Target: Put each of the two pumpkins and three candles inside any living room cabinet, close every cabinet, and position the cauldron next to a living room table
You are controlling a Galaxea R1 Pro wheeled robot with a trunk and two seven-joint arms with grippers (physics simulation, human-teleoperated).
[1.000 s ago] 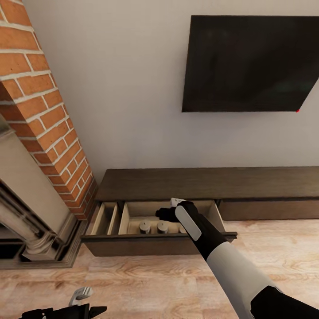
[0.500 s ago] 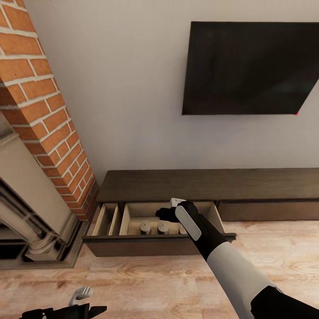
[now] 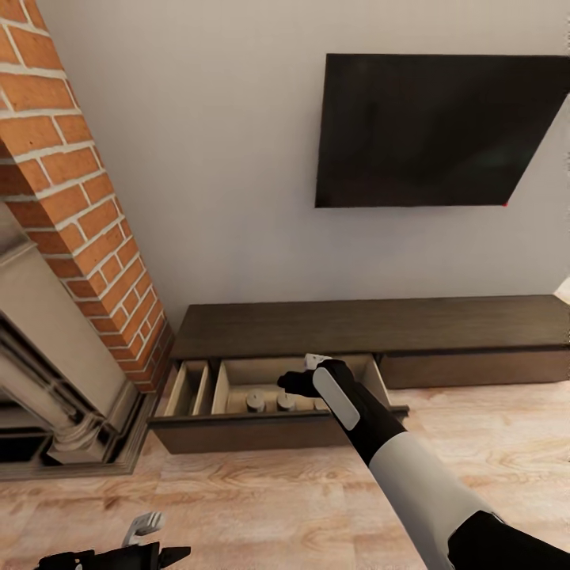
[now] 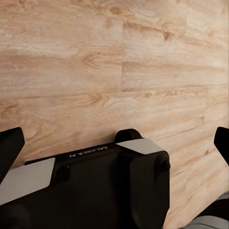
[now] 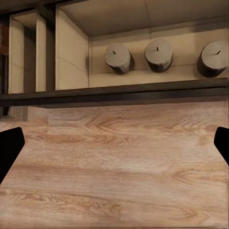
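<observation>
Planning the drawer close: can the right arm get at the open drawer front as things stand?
Probably yes. The right gripper hangs over the open drawer, jaws spread and empty, with only the three candles inside behind the front. Nothing blocks its front.

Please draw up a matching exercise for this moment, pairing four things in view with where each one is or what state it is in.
Things:
1. candles
2. cabinet drawer
3. television
4. left claw

Places or states:
A. mounted on the white wall above the cabinet
B. pulled out, pale inside showing
C. standing in a row in the drawer's wide compartment
D. low over the wooden floor, away from the cabinet

Pairs: 1-C, 2-B, 3-A, 4-D
</observation>
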